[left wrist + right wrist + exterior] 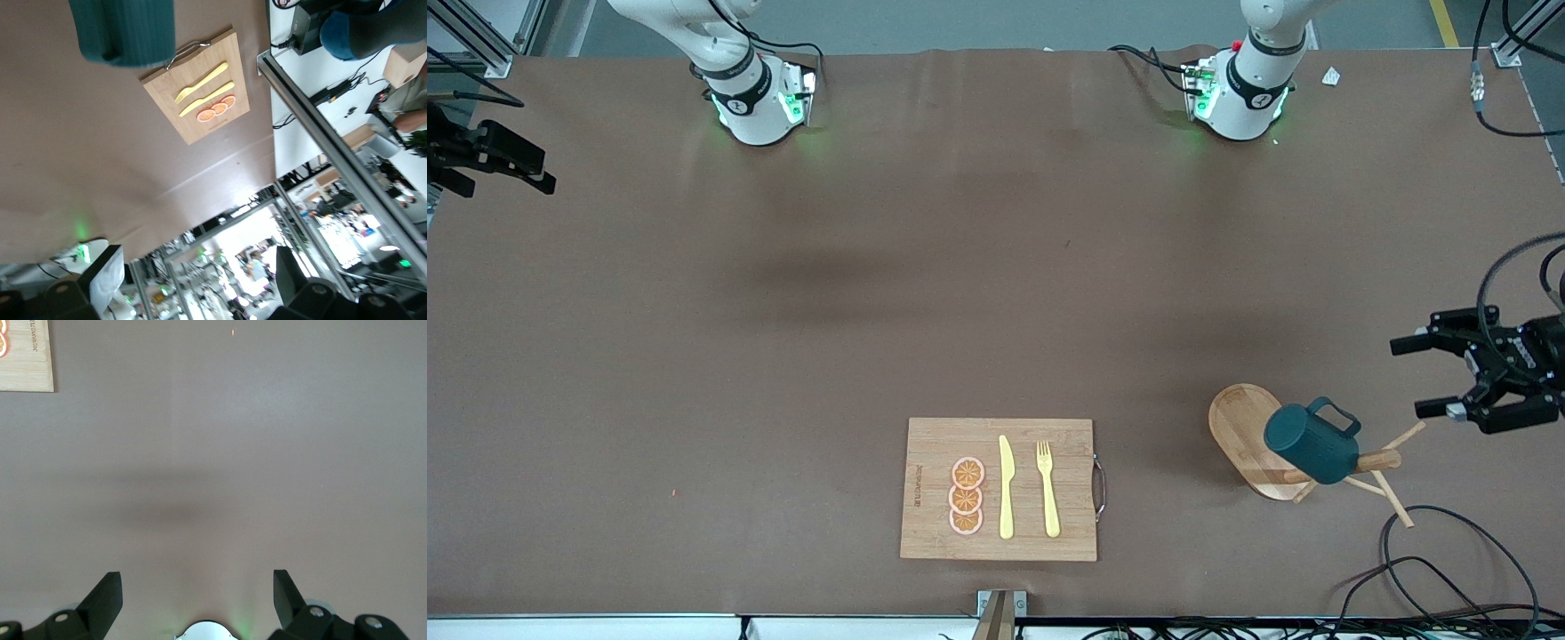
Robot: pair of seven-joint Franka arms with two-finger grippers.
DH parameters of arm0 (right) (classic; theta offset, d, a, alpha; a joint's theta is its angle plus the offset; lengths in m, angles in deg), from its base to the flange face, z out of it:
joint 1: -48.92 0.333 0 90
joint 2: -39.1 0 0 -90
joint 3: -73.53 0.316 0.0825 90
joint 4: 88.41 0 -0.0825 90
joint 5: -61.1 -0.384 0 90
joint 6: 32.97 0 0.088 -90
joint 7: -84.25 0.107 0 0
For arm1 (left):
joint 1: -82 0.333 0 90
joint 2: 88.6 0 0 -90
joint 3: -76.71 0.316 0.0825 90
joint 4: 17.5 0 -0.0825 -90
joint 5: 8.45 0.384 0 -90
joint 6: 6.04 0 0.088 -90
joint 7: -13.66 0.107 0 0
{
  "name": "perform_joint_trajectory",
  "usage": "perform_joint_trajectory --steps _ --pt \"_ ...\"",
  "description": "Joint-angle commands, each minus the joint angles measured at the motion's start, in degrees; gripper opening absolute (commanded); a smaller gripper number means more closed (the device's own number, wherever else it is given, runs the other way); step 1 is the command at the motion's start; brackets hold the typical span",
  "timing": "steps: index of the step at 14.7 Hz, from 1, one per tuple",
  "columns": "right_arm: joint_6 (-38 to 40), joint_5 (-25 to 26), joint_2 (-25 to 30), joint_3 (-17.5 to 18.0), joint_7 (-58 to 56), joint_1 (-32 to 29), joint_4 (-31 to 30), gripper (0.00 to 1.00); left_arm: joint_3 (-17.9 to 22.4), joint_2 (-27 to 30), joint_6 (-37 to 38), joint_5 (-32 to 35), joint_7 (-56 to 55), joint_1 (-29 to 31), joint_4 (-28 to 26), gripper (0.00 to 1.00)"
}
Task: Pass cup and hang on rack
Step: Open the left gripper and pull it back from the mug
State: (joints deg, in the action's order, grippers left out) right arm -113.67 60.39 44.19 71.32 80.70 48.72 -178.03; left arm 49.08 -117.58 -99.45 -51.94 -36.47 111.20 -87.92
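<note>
Left claw (1430, 376) hangs in the air at the left arm's end of the table, fingers spread wide with nothing between them. Its upper finger (1412, 343) and lower finger (1439, 408) point toward the middle of the table. Just beside the claw, a little nearer the front camera, stands the rack (1258, 440): an oval wooden base, a post leaning in the view, and thin pegs fanning out near the fingertips. The cup (1312, 442) hangs on the rack, tilted, its ribbed teal body across the post and its dark loop handle turned up toward the claw. Claw and cup are apart, with a clear gap between them. In the left wrist view the cup (123, 30) shows as a teal ribbed shape close to the camera.

Farther from the left claw, toward the middle of the table and near the front edge, lies a board (1000, 489) with a metal handle on the side facing the rack. On it rest a yellow fork (1048, 489), a yellow knife (1006, 487) and three orange slices (967, 496) in a row.

Right claw (503, 160) waits at the right arm's end of the table, well apart from everything else. Its fingers (107, 600) stand wide over bare brown tabletop, holding nothing.
</note>
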Motion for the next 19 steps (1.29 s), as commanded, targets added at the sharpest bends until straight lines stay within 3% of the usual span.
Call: perform_joint_trajectory --steps 1,6,11,16,19 --pt "-0.34 0.44 1.59 -0.07 0.12 0.29 -1.53 1.0 -5.21 4.98 -0.2 9.52 -1.02 -0.11 -1.74 1.0" --pt "-0.52 0.44 1.59 0.02 0.12 0.29 -1.53 1.0 -15.51 5.17 -0.2 32.99 -0.93 -1.85 -2.79 1.0" --pt "-0.6 0.44 1.58 -0.07 0.12 0.2 -1.53 1.0 -15.6 4.02 -0.2 43.46 1.95 -6.34 -2.88 1.0" --pt "-0.69 0.44 1.5 -0.07 0.12 0.2 -1.53 1.0 -15.69 4.81 4.36 54.18 13.8 -6.0 -2.62 1.0" --pt "-0.6 0.44 1.59 -0.07 0.12 0.2 -1.53 1.0 -15.61 6.3 5.69 56.58 20.84 -5.47 -2.35 1.0"
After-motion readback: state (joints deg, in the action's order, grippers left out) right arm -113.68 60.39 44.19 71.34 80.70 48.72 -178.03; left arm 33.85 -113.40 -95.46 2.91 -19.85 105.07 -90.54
